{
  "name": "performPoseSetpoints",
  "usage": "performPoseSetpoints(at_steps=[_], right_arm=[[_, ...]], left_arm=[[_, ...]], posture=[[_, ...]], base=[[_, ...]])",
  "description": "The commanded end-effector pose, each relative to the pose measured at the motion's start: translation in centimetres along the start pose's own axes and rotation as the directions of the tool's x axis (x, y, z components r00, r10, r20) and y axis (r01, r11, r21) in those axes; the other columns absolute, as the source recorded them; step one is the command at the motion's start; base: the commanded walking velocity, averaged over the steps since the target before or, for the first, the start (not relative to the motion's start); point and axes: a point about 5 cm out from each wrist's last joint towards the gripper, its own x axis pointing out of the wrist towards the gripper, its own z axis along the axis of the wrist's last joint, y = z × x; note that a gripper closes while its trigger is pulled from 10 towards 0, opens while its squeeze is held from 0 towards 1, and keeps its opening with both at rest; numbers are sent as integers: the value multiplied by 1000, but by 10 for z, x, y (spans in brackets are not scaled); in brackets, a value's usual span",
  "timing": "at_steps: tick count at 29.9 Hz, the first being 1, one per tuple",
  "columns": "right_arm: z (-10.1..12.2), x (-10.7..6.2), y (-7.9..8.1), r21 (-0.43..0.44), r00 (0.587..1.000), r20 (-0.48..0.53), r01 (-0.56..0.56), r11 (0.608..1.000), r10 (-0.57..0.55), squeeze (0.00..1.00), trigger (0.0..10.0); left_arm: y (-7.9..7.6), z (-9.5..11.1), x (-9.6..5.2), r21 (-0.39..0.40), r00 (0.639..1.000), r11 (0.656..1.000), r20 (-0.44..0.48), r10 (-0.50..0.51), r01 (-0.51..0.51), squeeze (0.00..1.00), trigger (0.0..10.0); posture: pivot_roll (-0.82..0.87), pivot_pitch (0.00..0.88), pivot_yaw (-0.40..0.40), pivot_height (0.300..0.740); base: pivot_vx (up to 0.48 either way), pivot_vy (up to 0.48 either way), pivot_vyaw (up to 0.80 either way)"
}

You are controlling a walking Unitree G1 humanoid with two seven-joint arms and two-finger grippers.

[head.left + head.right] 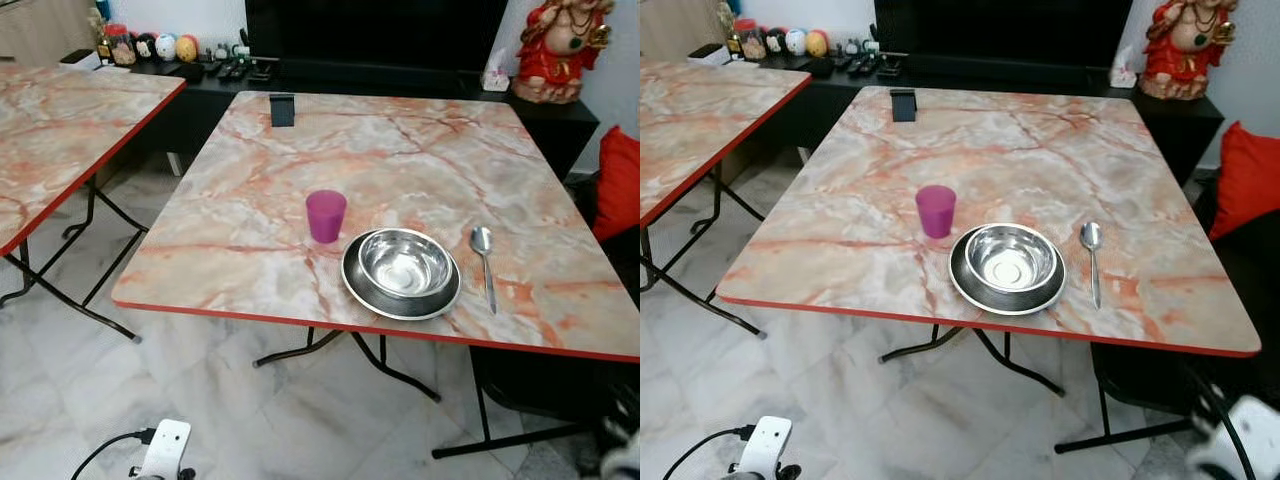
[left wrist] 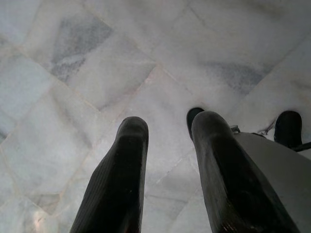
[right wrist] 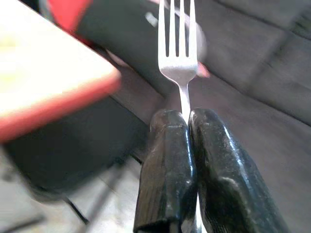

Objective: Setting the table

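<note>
One fork [image 3: 178,53] is pinched by its handle between the clenched fingers [image 3: 167,165] of the right gripper [image 3: 188,119], tines pointing away from the wrist. It is held off the bench, beside the red-edged corner of the bench [image 3: 48,92], with dark upholstery blurred behind.

On the marble-patterned bench [image 1: 1020,150] near its front edge: one steel bowl [image 1: 1010,257] seated in one steel plate [image 1: 980,285]; one spoon [image 1: 1093,258] just beside the plate on the robot's right, lying lengthwise with its bowl end away from the robot; one magenta cup [image 1: 936,210] upright just beside the plate's far left. One small dark object [image 1: 903,104] stands at the far edge; its identity cannot be determined.

The left gripper [image 2: 167,128] points at the marble floor [image 2: 97,73], fingers [image 2: 129,160] released, holding nothing. A second bench [image 1: 60,130] is cut off at left.
</note>
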Motion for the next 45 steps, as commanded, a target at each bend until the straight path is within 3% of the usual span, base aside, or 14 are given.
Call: performPoseSetpoints(at_steps=[1,5,11,13,14,15,17,19,20,22,29,33,45], right_arm=[[20,10,4,20,996,85,-31,999,29,0,10000],[62,44,25,6,955,233,-189,982,183,0,10000],[81,68,45,14,932,202,-310,951,301,0,10000],[82,79,54,-95,925,136,-343,935,354,0,10000],[82,81,55,-85,924,127,-353,932,362,0,10000],[92,86,59,18,913,131,-392,920,386,0,10000],[102,90,65,42,892,150,-437,899,427,0,10000],[109,90,71,45,872,169,-473,880,460,0,10000],[118,88,82,-8,832,186,-531,848,523,0,10000],[122,87,87,-76,807,193,-555,829,558,0,10000],[111,77,100,-4,779,155,-615,789,608,0,10000],[104,81,102,-15,788,108,-608,794,606,0,10000],[124,84,105,22,795,169,-594,804,583,0,10000]], left_arm=[[2,-1,0,15,1000,1000,-7,5,-5,0,10000],[1,-1,0,9,1000,1000,-6,6,-6,0,10000],[1,-2,0,-3,1000,1000,-6,10,-10,0,10000],[1,-1,0,-4,1000,1000,-6,11,-11,0,10000],[1,-1,0,-4,1000,1000,-6,11,-11,0,10000],[1,-1,0,-1,1000,1000,-6,11,-11,0,10000],[1,-2,0,0,1000,1000,-7,11,-11,0,10000],[2,-2,0,1,1000,1000,-7,11,-11,0,10000],[2,-2,0,-8,1000,1000,-2,12,-12,0,10000],[2,-2,-1,-21,1000,1000,4,14,-14,0,10000],[2,-4,-1,-28,1000,999,4,15,-15,0,10000],[2,-3,-1,-31,1000,999,6,16,-15,0,10000],[2,-3,-1,-33,1000,999,4,12,-12,0,10000]], posture=[[-57,0,-16,740],[-57,0,-19,740],[-45,0,-22,740],[-46,0,-20,740],[-48,0,-18,740],[-48,0,-18,740],[-45,0,-13,740],[-46,0,-13,740],[-43,0,-15,740],[-35,0,-20,740],[-29,0,-17,740],[-31,0,-17,740],[-30,0,-19,740]], base=[[0,0,0],[0,0,0],[0,0,0],[0,0,0],[0,0,0],[0,0,0],[0,0,0],[0,0,0],[0,0,0],[0,0,0],[0,0,0],[0,0,0],[0,0,0]])
